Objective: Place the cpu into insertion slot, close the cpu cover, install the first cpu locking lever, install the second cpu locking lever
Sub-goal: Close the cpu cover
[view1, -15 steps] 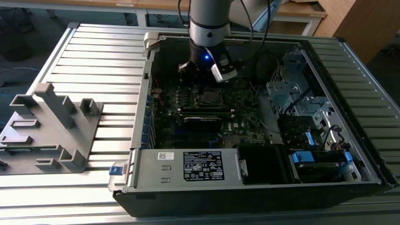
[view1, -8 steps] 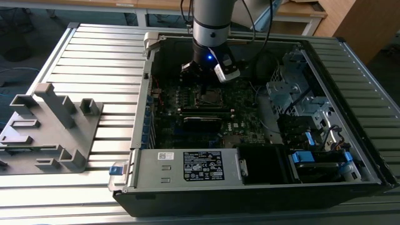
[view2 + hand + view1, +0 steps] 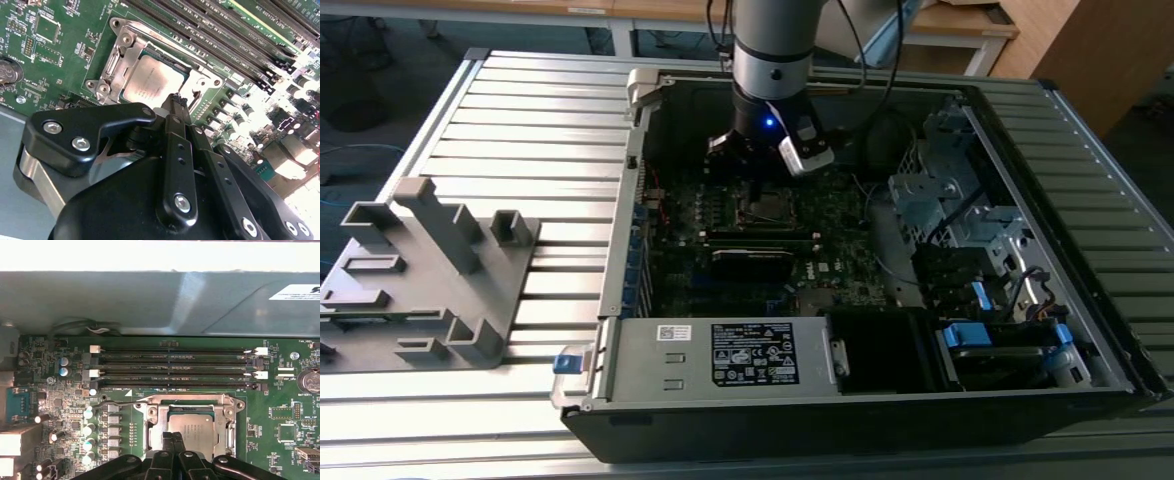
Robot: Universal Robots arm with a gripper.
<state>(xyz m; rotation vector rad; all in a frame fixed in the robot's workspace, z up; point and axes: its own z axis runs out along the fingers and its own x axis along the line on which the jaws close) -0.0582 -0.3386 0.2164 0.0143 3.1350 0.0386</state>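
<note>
The cpu [image 3: 192,432] [image 3: 152,80] lies flat in the insertion slot [image 3: 761,207] on the motherboard, silver top up. The cpu cover [image 3: 150,412] [image 3: 117,60] lies down around it as a metal frame. A thin wire locking lever [image 3: 120,401] runs along the socket's edge beside the memory slots. My gripper [image 3: 172,436] [image 3: 177,99] hangs just above the socket's edge. Its black fingers are pressed together, and I see nothing between them. In the exterior view the arm's wrist [image 3: 767,120] stands right over the socket.
Long memory slots [image 3: 175,362] run beside the socket, with the case wall [image 3: 150,300] behind them. A labelled grey power-supply box [image 3: 720,355] fills the case's near end. A drive cage [image 3: 947,200] stands at the exterior view's right. A grey fixture [image 3: 427,270] sits on the slatted table.
</note>
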